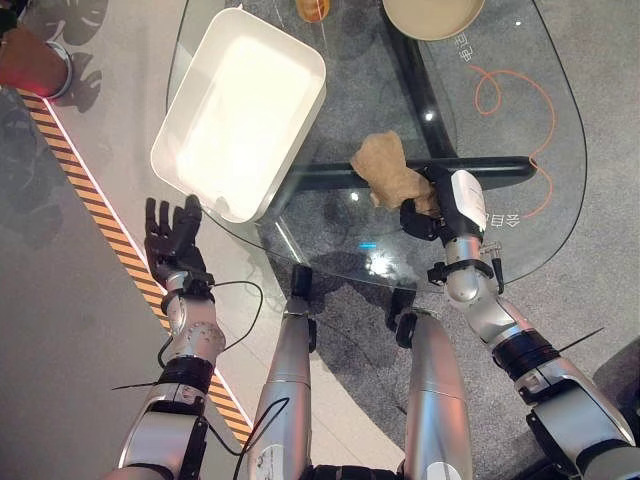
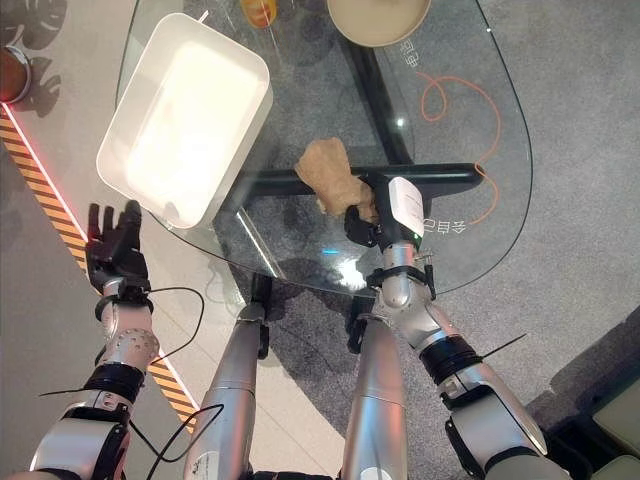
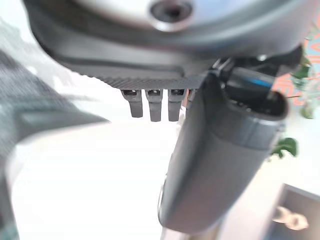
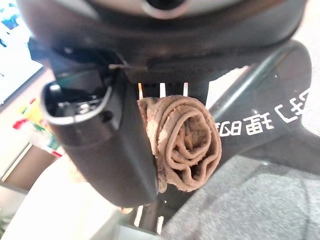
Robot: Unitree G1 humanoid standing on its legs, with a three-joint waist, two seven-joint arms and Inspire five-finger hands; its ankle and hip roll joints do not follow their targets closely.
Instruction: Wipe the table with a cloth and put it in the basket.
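Gripping the tan cloth (image 1: 385, 172), your right hand (image 1: 452, 205) hovers just above the glass table (image 1: 500, 150) near its near edge, right of centre. Your right wrist view shows the fingers and thumb curled round a rolled bundle of the cloth (image 4: 181, 141), which bulges out past the thumb. From the head views, the rest of the cloth trails away from the hand toward the far left, crumpled and held above the glass over the dark crossbar (image 1: 340, 175) of the table's frame.

You will find the white basket (image 1: 240, 110), a plain rectangular tub, on the left part of the table. It lies at a slant, its near-left corner reaching past the table's rim, and it stands well apart from the cloth.

Your left hand (image 1: 172, 240) hangs off the table, over the floor to the near left of the basket. Its fingers are straight and spread, touching nothing; the left wrist view shows the same fingers (image 3: 152, 102) in a straight row beside the thumb.

At the far edge of the table you can see a beige bowl (image 1: 432, 15) and, left of it, an orange object (image 1: 313, 8) cut off by the frame. An orange printed line loops across the glass on the right. A striped hazard tape (image 1: 90, 190) runs along the floor on the left.
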